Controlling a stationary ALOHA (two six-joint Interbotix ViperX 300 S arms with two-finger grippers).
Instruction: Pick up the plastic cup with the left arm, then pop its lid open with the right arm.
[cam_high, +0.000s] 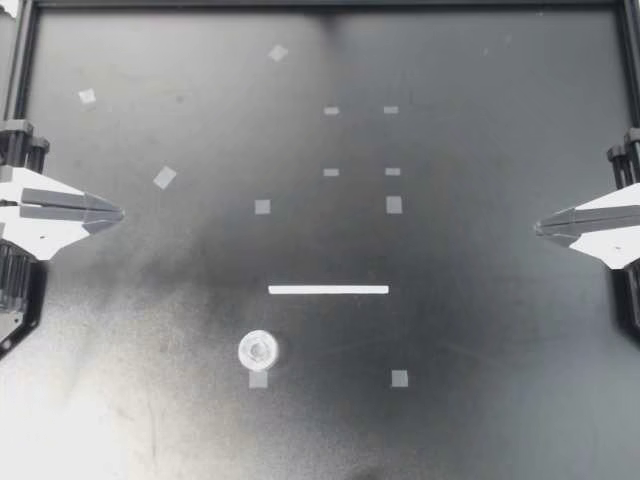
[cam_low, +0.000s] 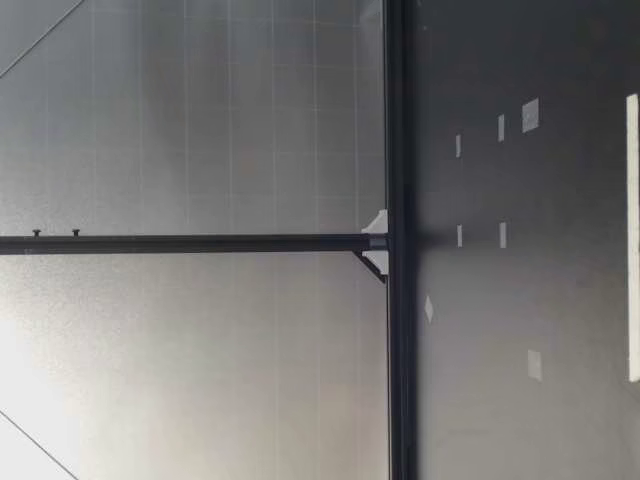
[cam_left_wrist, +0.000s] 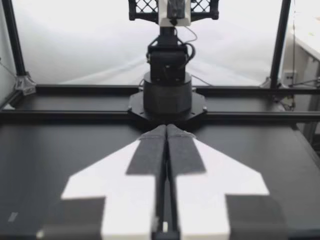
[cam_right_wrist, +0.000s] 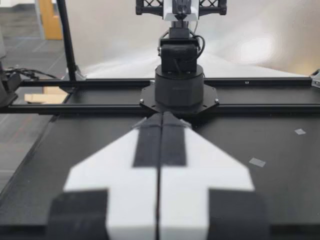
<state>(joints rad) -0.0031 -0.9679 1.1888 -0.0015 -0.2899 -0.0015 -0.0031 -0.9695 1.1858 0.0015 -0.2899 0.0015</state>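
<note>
My left gripper (cam_high: 118, 214) rests at the table's left edge, shut with nothing in it; its fingers (cam_left_wrist: 150, 150) lie pressed together, pointing at the other arm's base (cam_left_wrist: 167, 95). My right gripper (cam_high: 540, 227) sits at the right edge, likewise shut and empty, its fingers (cam_right_wrist: 161, 135) closed. A small clear round cup (cam_high: 258, 350) stands on the black table (cam_high: 480, 340) near the front, left of the middle, far from both grippers. A white strip (cam_high: 328, 290) lies just behind it toward the centre.
Several small pale tape squares, such as one (cam_high: 394, 205) near the middle, dot the table. A black frame rail (cam_low: 397, 240) borders the far side. The white strip (cam_low: 632, 235) also shows in the low view.
</note>
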